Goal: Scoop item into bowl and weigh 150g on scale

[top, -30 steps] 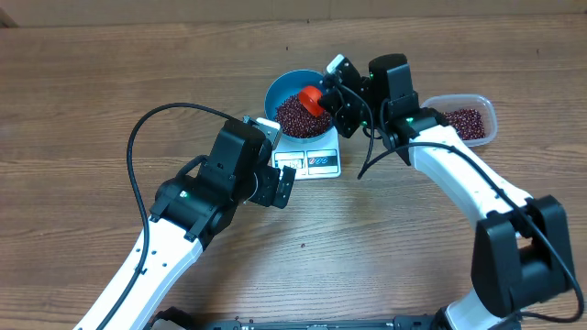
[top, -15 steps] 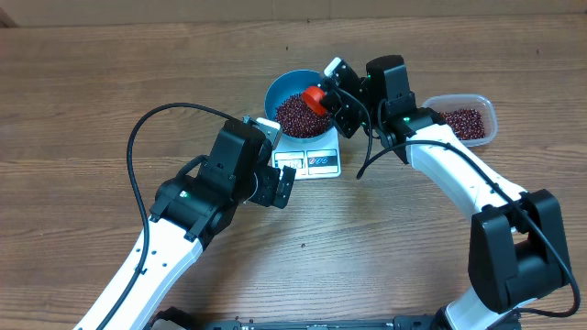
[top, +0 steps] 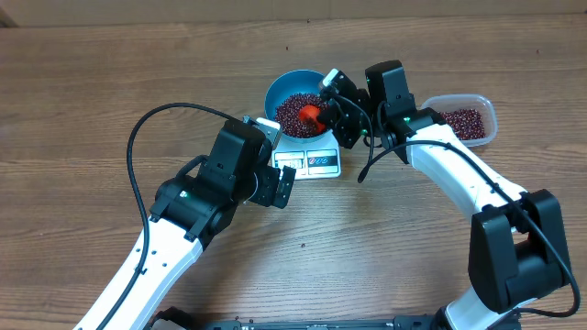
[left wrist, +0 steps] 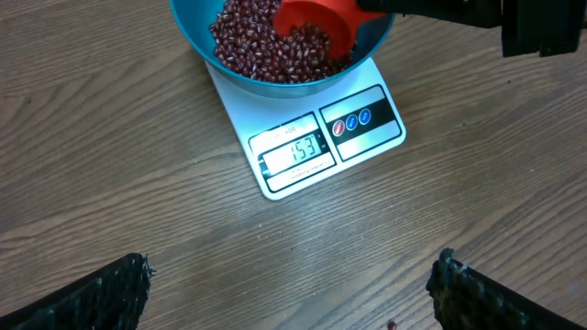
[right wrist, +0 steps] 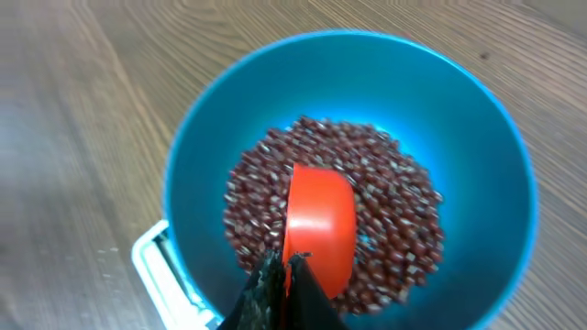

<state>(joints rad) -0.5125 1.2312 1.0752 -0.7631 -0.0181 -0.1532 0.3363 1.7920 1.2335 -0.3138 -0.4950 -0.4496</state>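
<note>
The left gripper [top: 279,183] sits just below the middle of the overhead frame. It is spread as wide as it goes and holds nothing. In the left wrist view, one of its dark fingertips [left wrist: 115,291] shows in the bottom left corner and the other in the bottom right. Bare wooden table [left wrist: 275,266] lies between them.

Just above that gripper in the overhead view, the white scale [top: 312,161] rests on the table. Its front panel faces the lower edge of the frame. In the left wrist view the display reads 153, with three small round marks on the panel to its right.

The blue bowl [top: 272,93] stands on the scale and overhangs it, hiding most of the platform. It holds a heap of red-brown beans [top: 290,114], which the right wrist view shows covering the bottom and lying lower toward the walls.

The right gripper [top: 332,108] reaches in over the bowl's right rim from the upper right of the overhead frame. It is clamped tight on the handle end of a red scoop [right wrist: 321,225]. The scoop's bowl is tipped down onto the beans near the middle of the heap. From the right wrist camera, the dark fingers meet in a point at the bottom of the frame, against the scoop's near edge.

At the far right of the overhead frame, well apart from the scale, a clear plastic tub [top: 490,112] holds more of the same beans.
</note>
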